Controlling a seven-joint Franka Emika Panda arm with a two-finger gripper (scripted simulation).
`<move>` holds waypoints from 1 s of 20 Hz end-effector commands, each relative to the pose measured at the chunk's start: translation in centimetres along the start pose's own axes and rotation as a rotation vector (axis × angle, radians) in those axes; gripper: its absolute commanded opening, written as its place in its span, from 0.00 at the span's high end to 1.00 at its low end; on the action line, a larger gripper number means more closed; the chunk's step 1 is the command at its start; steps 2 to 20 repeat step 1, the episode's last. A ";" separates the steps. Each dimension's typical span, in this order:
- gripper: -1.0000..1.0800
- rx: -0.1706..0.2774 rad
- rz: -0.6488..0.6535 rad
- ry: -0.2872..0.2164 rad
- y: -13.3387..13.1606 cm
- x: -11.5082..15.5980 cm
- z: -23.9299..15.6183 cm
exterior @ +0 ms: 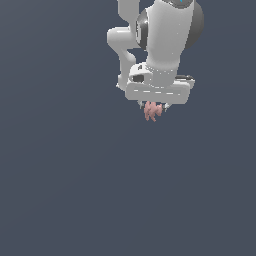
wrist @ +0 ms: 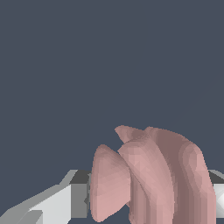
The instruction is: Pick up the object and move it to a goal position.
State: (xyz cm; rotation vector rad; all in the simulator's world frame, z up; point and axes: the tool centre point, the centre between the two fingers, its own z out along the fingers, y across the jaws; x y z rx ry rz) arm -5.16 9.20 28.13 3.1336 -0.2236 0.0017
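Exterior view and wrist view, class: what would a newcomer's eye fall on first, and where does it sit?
The white robot arm at the top of the exterior view stands out first against the plain dark grey background. Next comes the pinkish-red lump with finger-like lobes, poking out beneath the gripper. In the wrist view the lump fills the lower part, flanked by the gripper's fingers.

One pink lump (exterior: 152, 111), one gripper (exterior: 153, 105)

A plain, even slate-blue backdrop (exterior: 65, 190) fills both views, with no visible walls, furniture or windows.
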 end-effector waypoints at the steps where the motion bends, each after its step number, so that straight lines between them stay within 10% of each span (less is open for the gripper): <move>1: 1.00 0.000 0.000 -0.001 -0.1 0.1 -0.2; 20: 1.00 0.000 0.000 -0.001 -0.1 0.1 -0.2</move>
